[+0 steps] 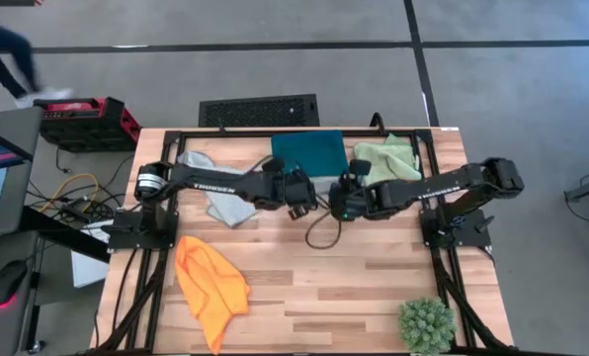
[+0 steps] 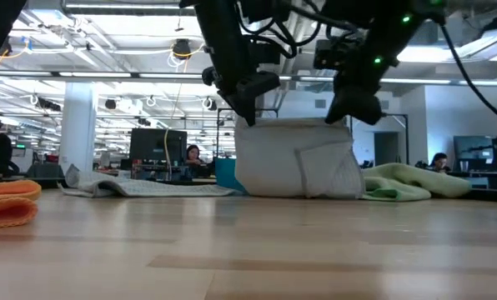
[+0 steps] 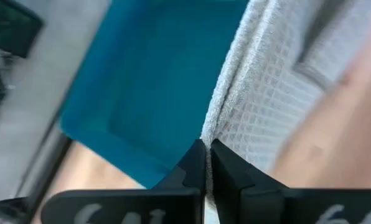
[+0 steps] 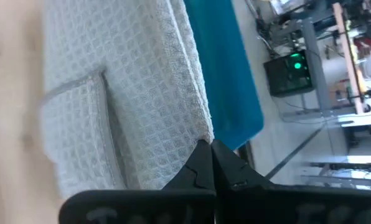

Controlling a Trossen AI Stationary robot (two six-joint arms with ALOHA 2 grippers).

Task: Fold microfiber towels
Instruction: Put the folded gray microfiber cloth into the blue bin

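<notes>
Low view shows both grippers pinching the top edge of a pale grey towel that hangs down to the table, the left gripper at one top corner and the right gripper at the other. Each pair of fingers is pressed together on the cloth. High view places them near the table's middle, in front of the teal box. A second grey towel lies under the left arm, a green towel beside the box, an orange towel near the front left, and a plant ball at the front right.
</notes>
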